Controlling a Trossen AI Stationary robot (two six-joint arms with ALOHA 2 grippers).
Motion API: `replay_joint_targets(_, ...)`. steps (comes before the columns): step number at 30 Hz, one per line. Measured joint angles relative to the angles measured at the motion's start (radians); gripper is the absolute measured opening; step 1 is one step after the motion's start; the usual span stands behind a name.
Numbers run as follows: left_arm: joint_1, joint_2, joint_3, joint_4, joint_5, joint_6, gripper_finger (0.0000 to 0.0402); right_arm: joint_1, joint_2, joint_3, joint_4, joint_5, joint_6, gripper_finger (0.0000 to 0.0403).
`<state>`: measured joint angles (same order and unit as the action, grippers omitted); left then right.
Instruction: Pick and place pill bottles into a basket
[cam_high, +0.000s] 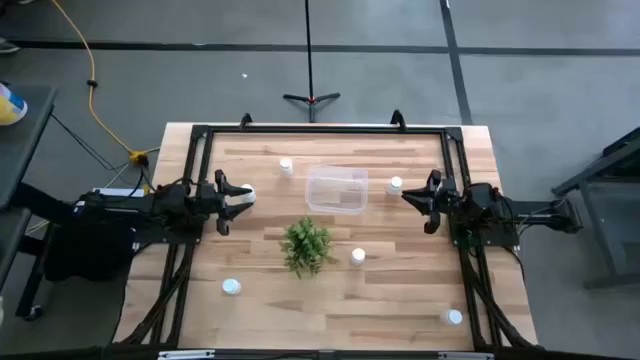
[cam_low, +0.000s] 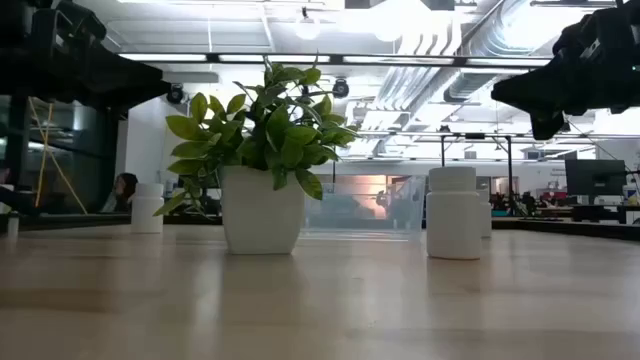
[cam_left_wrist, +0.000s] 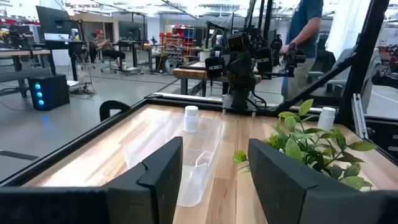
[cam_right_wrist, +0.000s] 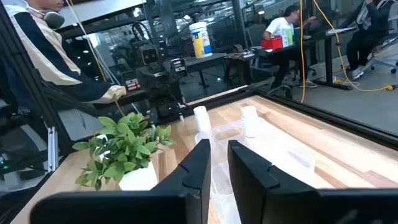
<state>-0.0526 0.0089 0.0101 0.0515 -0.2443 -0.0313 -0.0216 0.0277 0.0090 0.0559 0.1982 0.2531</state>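
The basket (cam_high: 336, 190), a clear bin, stands on the table's far middle, with a potted plant (cam_high: 307, 245) on its near side. White pill bottles stand upright on their bases: one (cam_high: 286, 166) left of the basket, one (cam_high: 396, 184) right of it, one (cam_high: 358, 256) right of the plant, and two near the front (cam_high: 231, 287) (cam_high: 455, 317). Another bottle (cam_low: 147, 208) stands under my left gripper (cam_high: 243, 197), which hangs open well above it. My right gripper (cam_high: 407, 196) hangs shut beside the bottle right of the basket, high above the table.
A black frame (cam_high: 320, 128) runs around the table top. Both arms reach in from the table's left and right sides, facing each other across the basket. A person (cam_left_wrist: 308, 37) stands beyond the table's right side. Bare wood lies along the near middle.
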Motion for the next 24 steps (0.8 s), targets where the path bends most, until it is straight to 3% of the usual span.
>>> replay_joint_targets(24,0.0,0.0,0.0,0.0,0.0,0.0,0.0216,0.0,0.0,0.0,0.0,0.0,0.0,0.0052)
